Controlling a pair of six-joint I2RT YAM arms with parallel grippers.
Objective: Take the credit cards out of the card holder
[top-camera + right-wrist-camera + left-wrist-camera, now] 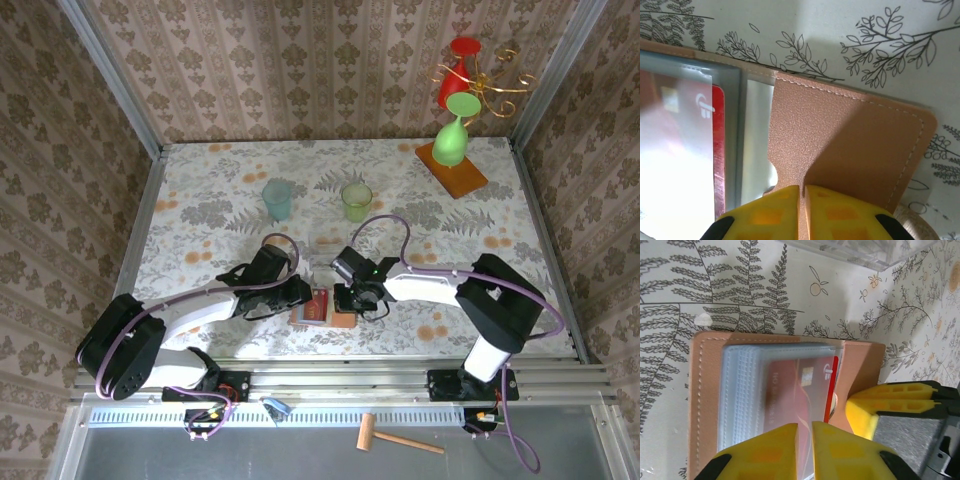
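Note:
The tan card holder (322,308) lies open on the table near the front edge, between my two grippers. In the left wrist view its leather back (707,390) frames grey-blue pockets, and a red credit card (795,385) sits in a translucent sleeve. My left gripper (805,427) is shut, its yellow jaws pinched at the near edge of that card. The right gripper's yellow fingers (890,400) rest on the holder's right half. In the right wrist view my right gripper (802,189) is shut on the tan flap (840,130), beside the red card (717,140).
A clear plastic tray (325,243) stands just behind the holder. Further back are a blue cup (277,198) and a green cup (356,201). A wooden stand with coloured glasses (452,165) is at the back right. A small wooden mallet (395,437) lies below the table's front rail.

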